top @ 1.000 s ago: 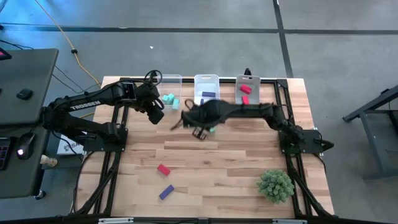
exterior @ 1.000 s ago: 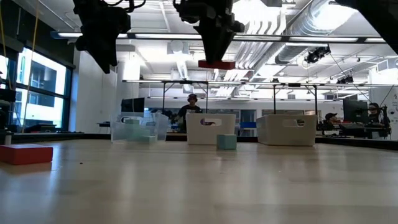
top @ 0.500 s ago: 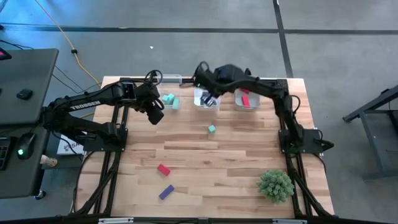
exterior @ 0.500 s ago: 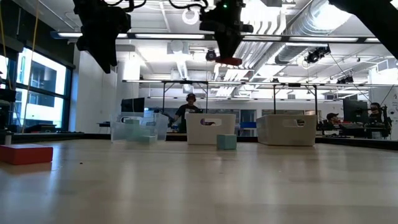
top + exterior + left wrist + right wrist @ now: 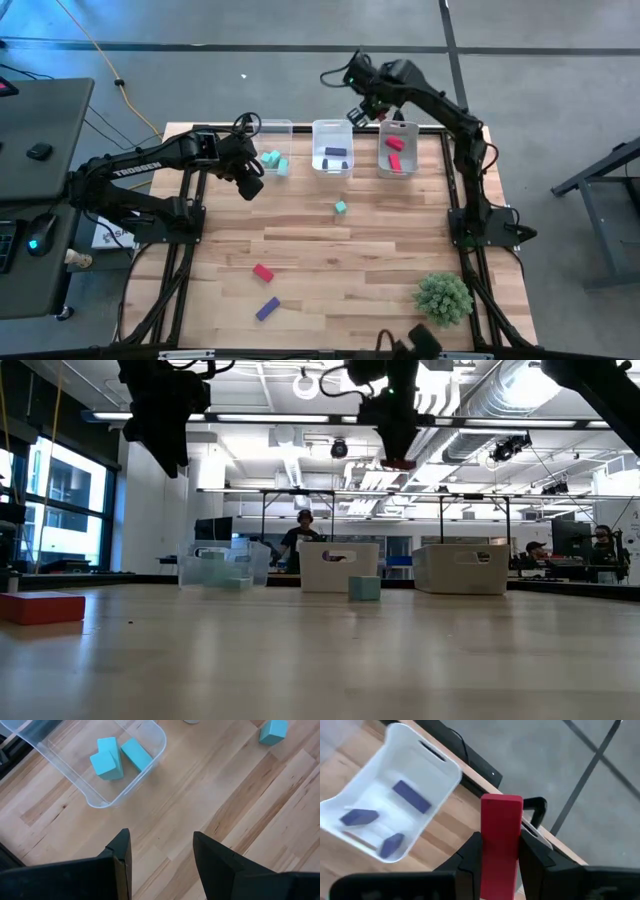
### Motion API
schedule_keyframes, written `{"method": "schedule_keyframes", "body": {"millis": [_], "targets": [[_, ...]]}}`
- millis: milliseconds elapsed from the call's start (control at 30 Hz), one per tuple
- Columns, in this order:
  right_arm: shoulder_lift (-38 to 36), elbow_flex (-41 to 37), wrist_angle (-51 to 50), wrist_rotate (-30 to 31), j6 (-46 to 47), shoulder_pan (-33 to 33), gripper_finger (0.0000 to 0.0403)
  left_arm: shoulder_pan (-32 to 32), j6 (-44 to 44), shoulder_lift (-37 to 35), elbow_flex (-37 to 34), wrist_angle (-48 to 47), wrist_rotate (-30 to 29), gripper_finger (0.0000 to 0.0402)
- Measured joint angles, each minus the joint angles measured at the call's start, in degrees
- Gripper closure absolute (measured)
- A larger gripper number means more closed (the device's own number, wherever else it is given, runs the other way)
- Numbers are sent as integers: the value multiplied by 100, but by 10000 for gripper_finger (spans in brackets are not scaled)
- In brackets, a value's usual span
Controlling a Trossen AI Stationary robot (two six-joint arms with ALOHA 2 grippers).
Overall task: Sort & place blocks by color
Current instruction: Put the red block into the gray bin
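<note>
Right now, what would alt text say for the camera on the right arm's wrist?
The right hand grips a red block upright between its dark fingers, above the table's edge. Beside it sits a white bin holding three purple blocks, with grey floor beyond.

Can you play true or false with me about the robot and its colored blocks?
1. The right gripper holds a red block in its jaws. True.
2. The middle bin has green blocks in it. False: it holds purple blocks.
3. A teal block sits loose on the table. True.
4. The left gripper is carrying a block. False: its jaws are open and empty.
5. The plant ball is inside a bin. False: it sits on the table, away from the bins.
</note>
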Motion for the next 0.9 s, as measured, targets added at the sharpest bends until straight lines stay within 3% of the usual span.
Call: {"method": "schedule_keyframes", "body": {"millis": [167, 500, 900], "targets": [[-12, -436, 4, -341, -310, -405, 331, 0, -100, 0, 0, 0, 0, 271], [-705, -2390, 66, -270, -411, -712, 331, 0, -299, 0, 0, 37, 0, 271], [-1503, -4799, 1876, -969, -252, -868, 331, 0, -310, 0, 0, 39, 0, 271]]}}
